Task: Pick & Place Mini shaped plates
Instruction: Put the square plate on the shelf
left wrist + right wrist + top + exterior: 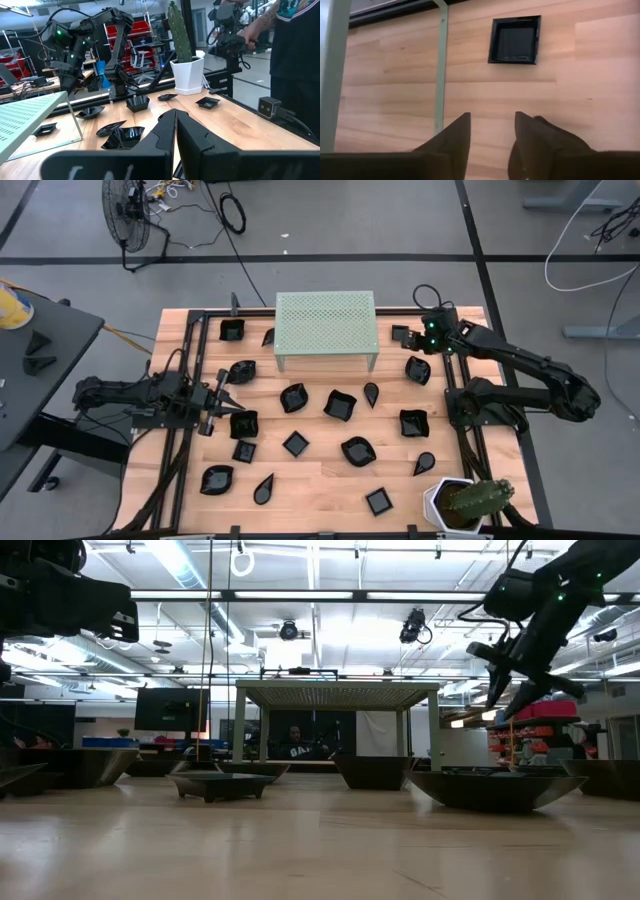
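- At the back right corner of the pale wooden counter (320,480), right claw (492,122) hanging just beside the pale green perforated metal stand (325,320), fingers parted, bare wood showing between them, nothing gripped.
- Just ahead of it, flat on the wood: a small glossy black square plate with a raised rim (515,40).
- Just beside it, nearer the front edge: a black wavy-rimmed plate (418,369).
- Scattered across the middle and front of the counter: the remaining glossy black mini plates (340,404), square, teardrop and leaf shaped, all lying apart from one another.
- Well apart at the front right corner: a white hexagonal pot with a green cactus (450,502).
- On the left side, left claw (228,402) high over the wood, fingers clenched together on nothing visible, near a wavy black plate (243,423).
- Judged step: right claw empty, ready to go for a plate.
- To do it well: lift straight up first, keeping clear of the stand's leg and the wavy-rimmed plate's edge.
- Then centre over one rim of the chosen plate, one finger inside and one outside, and descend slowly, since glossy shallow dishes probably slide under a glancing touch.
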Robot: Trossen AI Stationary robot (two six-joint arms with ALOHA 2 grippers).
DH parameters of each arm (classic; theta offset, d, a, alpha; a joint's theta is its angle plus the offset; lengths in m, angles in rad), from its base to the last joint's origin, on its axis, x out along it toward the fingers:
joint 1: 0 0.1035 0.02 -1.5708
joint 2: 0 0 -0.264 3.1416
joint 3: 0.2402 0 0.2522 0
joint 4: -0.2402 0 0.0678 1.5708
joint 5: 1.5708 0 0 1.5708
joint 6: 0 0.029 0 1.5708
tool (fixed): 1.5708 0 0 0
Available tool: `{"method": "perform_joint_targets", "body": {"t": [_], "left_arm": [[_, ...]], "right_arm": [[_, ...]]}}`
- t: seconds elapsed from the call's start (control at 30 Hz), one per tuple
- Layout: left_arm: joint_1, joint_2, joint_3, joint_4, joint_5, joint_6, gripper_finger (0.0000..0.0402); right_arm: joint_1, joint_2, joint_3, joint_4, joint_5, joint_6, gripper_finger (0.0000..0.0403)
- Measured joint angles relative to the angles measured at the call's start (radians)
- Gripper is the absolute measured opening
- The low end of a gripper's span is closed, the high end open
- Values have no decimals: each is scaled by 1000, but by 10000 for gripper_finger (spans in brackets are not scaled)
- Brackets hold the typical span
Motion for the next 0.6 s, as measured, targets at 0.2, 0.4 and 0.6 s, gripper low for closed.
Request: {"method": "perform_joint_targets", "body": {"t": [0.2, 0.4, 0.6], "left_arm": [[0, 0, 0, 0, 0, 0, 23], [0, 0, 0, 0, 0, 0, 23], [0, 0, 0, 0, 0, 0, 23]], "right_arm": [[0, 0, -44, 81, 9, -37, 204], [0, 0, -93, 159, 118, -34, 215], [0, 7, -132, 190, 176, -24, 206]]}}
